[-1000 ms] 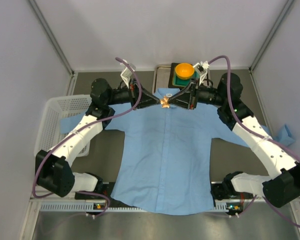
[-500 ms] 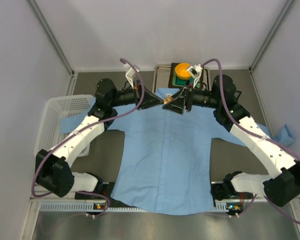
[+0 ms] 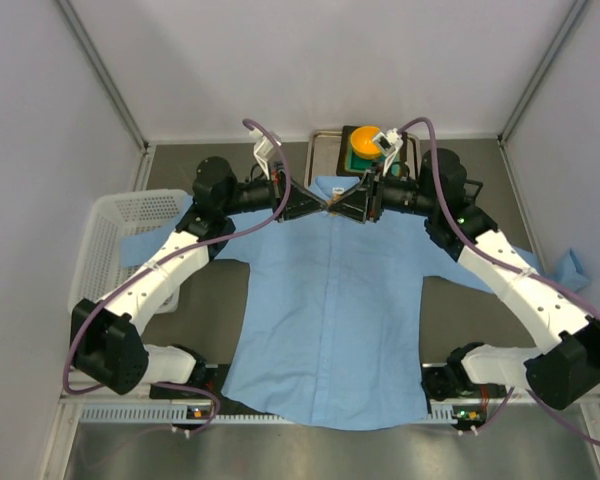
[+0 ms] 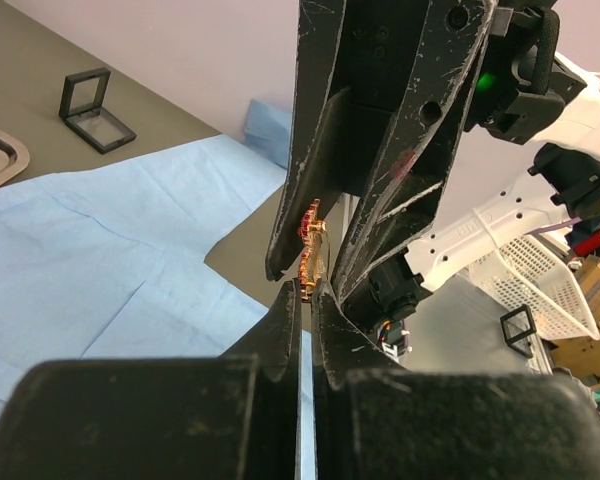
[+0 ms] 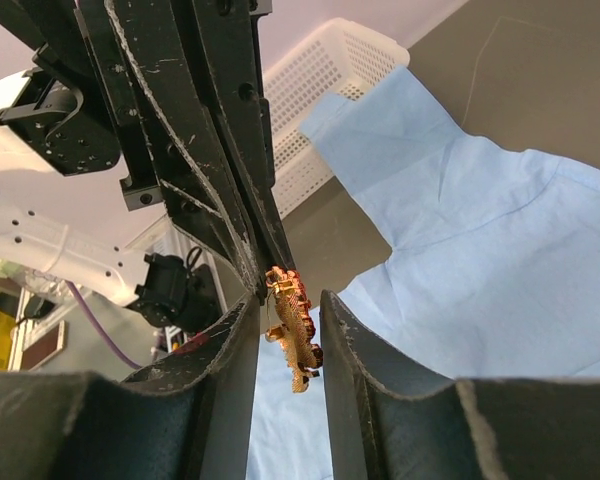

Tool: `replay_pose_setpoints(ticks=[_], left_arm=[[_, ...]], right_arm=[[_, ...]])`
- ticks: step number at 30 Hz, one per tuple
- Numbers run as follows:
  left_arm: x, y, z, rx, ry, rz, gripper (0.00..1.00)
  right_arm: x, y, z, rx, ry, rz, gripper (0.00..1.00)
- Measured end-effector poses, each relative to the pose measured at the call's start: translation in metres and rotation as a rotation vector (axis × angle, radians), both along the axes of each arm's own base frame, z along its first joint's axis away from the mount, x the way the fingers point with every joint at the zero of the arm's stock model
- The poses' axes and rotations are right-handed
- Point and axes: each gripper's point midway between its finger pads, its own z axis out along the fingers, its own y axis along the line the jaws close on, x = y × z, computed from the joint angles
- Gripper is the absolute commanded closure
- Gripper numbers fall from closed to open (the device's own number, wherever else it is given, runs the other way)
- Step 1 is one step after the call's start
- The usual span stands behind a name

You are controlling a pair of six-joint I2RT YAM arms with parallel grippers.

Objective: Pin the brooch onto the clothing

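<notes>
The brooch (image 5: 294, 328), a small red-orange and gold pin, hangs in the air above the collar of the clothing (image 3: 325, 320), a light blue shirt spread flat. My left gripper (image 4: 307, 290) is shut on the brooch's (image 4: 311, 250) lower end. My right gripper (image 5: 290, 298) faces it tip to tip, and its jaws stand open on either side of the brooch with a gap showing on the right side. From above, both grippers meet over the collar around the brooch (image 3: 329, 203), which shows only as a speck.
An orange bowl (image 3: 365, 142) sits on a green block in a metal tray (image 3: 325, 150) just behind the collar. A white basket (image 3: 115, 235) stands at the left under a sleeve. A blue cloth scrap (image 3: 572, 268) lies at the right.
My right gripper has let go of the brooch, its jaws now apart, and its wrist has turned and shifted slightly. The left gripper keeps its hold.
</notes>
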Motion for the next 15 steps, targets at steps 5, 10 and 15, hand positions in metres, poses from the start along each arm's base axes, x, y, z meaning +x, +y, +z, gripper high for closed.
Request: replay_pose_setpoints(ticks=[5,10,15], left_arm=[[0.0001,0.0003,-0.0040,0.013,0.004,0.001,1.00],[-0.0004,0.0009,-0.0065,0.023,0.005,0.002,1.00],[-0.0006,0.0013,-0.0060,0.024,-0.001,0.004,1.00]], right_arm=[[0.0010,-0.0011,-0.0032,-0.017,-0.013,-0.003,0.70],[-0.0003,-0.0023,-0.0085,-0.038,-0.016,0.004,0.74],[-0.0005,-0.0039,-0.0087,-0.057,-0.032,0.005,0.80]])
